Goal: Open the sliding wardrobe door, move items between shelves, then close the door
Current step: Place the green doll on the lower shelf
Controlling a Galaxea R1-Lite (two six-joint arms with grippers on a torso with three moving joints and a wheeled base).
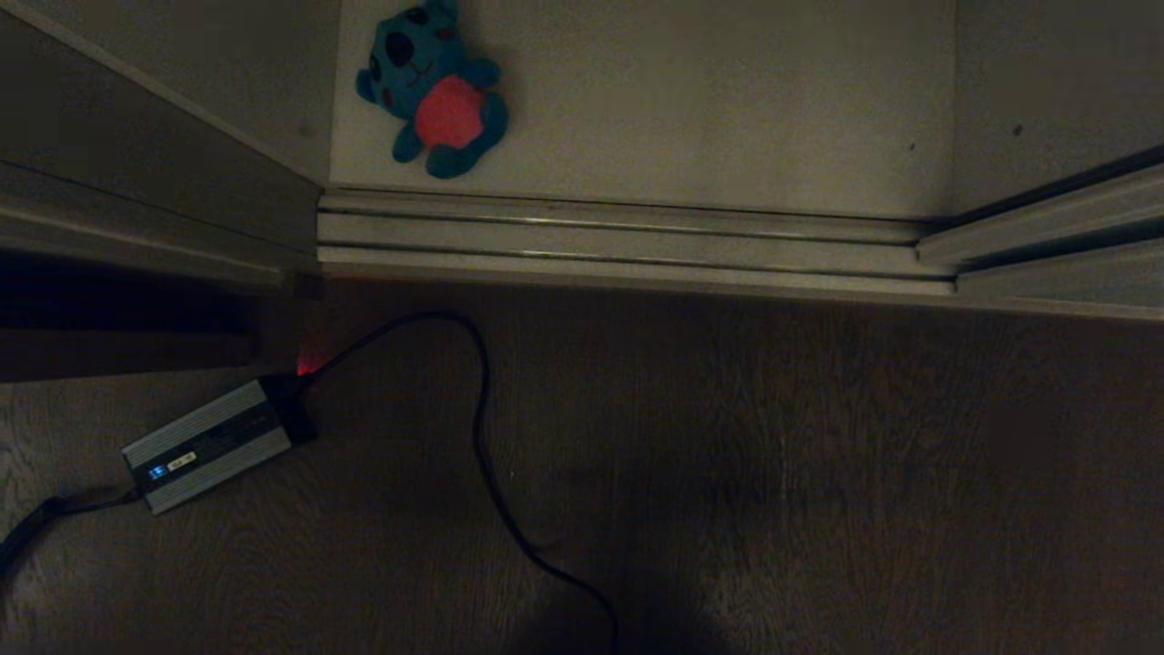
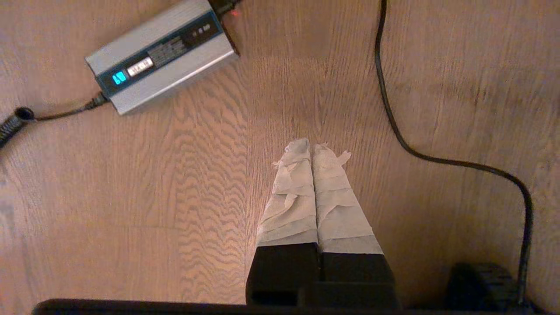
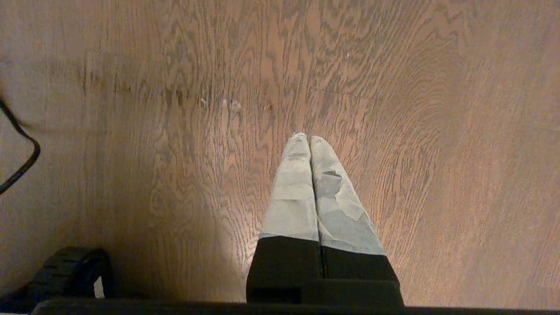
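On the left of the brown wood-grain floor (image 1: 818, 473) lies a ribbed grey metal box with a lit blue display (image 1: 211, 444), its black cable (image 1: 479, 428) looping across the boards. A driving base could snag that cable. Above it, the small teal plush monster with a red-pink belly (image 1: 431, 89) lies on the off-white bottom shelf (image 1: 709, 109), just behind the ribbed metal floor track (image 1: 627, 244). The left pincer (image 2: 311, 148) and right pincer (image 3: 308, 138) hang over bare floor, tips pressed together, empty.
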